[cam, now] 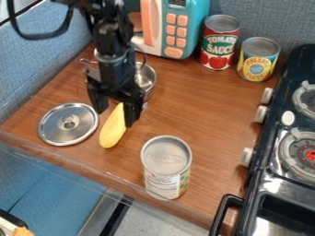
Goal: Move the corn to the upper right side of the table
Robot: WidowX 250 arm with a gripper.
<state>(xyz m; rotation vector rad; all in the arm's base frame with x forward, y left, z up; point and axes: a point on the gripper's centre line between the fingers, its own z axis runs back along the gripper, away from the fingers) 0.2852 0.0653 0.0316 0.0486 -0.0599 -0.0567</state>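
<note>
My black gripper (115, 113) hangs over the left-centre part of the wooden table (203, 106), pointing down. It is open, with one finger towards the lid and the other along the right side of the corn's upper end. The yellow corn (113, 130) lies slanted, its lower end towards the table's front edge, and its upper tip is partly hidden by the gripper. Whether the right finger touches the corn, I cannot tell.
A metal lid (68, 123) lies left of the corn, and a can (166, 167) stands to its lower right. Behind the gripper is a metal pot (146, 79). A toy microwave (175, 27), a red can (219, 42) and a yellow can (258, 60) line the back. The stove (280, 184) borders the right.
</note>
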